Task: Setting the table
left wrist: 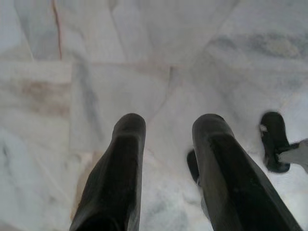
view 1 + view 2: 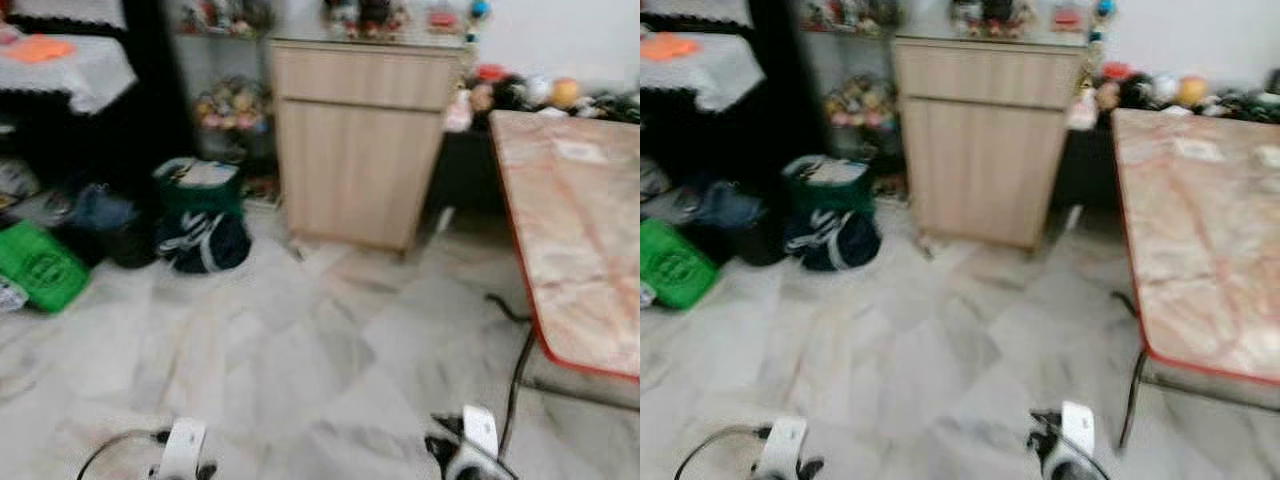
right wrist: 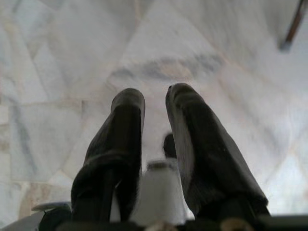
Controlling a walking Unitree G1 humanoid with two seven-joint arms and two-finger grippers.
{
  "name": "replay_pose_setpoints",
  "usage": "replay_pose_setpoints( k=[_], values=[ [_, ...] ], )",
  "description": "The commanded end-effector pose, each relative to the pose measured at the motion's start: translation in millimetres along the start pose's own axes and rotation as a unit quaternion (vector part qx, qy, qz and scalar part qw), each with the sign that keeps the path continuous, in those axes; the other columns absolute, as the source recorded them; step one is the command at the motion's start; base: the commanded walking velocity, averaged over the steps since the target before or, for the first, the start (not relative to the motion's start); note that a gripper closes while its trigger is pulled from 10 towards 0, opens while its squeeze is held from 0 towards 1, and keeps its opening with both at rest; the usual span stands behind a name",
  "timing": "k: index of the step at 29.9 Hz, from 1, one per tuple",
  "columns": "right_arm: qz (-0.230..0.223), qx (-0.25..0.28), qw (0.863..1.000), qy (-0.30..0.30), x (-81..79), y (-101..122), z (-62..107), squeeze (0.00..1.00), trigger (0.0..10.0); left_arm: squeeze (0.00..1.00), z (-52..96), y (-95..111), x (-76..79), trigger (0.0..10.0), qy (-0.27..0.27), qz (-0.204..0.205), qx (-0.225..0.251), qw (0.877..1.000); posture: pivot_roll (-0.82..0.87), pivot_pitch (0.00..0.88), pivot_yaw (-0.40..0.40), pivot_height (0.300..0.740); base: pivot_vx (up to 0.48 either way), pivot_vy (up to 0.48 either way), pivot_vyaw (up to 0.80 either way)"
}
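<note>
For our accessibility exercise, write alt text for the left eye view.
A table with a red-edged, marbled top stands on the right of a pale marble floor. Behind it stands a light wooden cabinet, with a green bag and dark bags at left. The picture is blurred.

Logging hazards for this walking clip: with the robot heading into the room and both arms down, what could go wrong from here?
The table edge and its thin metal leg lie close beside the right arm, so a turn might clip them. Another dark table leg stands on the floor near that leg and could snag a foot. Bags clutter the floor on the left, narrowing the path. The head views are blurred, so spacing is hard to judge.
</note>
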State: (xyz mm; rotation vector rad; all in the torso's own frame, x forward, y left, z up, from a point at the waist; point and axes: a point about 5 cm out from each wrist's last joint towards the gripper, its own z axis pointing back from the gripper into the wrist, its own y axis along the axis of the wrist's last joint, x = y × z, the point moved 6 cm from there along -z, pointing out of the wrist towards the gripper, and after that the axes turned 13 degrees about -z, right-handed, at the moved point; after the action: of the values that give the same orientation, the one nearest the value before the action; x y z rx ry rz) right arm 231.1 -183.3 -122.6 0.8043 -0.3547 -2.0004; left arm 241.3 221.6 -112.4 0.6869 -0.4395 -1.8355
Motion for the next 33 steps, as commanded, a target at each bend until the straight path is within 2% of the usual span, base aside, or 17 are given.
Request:
replay_pose_setpoints(
  k=[1,8,22,33],
  values=[
    [-0.006,0.019,1.000,0.013,-6.6,10.9,-1.8,0.00,10.0,0.00,2.7,-13.2,0.9,10.0,-0.002,-0.002,-0.017,1.000,-0.08,0.042,0.041,0.740,0.000,0.000,0.00],
    [-0.008,0.023,1.000,0.009,-4.9,15.1,-2.0,0.00,10.0,0.00,2.5,-12.0,2.4,10.0,-0.004,-0.012,-0.014,1.000,-0.09,0.054,0.039,0.740,0.000,0.000,0.00],
    [-0.014,0.011,1.000,0.002,-2.7,6.6,-1.4,0.00,10.0,0.00,3.2,-14.6,1.2,10.0,0.002,-0.012,-0.016,1.000,-0.07,0.053,0.038,0.740,0.000,0.000,-0.75],
    [-0.020,0.017,1.000,-0.002,1.9,8.2,0.0,0.00,10.0,0.00,3.2,-14.0,1.7,10.0,0.002,-0.015,-0.014,1.000,-0.06,0.054,0.031,0.740,0.000,0.000,0.00]
  ],
)
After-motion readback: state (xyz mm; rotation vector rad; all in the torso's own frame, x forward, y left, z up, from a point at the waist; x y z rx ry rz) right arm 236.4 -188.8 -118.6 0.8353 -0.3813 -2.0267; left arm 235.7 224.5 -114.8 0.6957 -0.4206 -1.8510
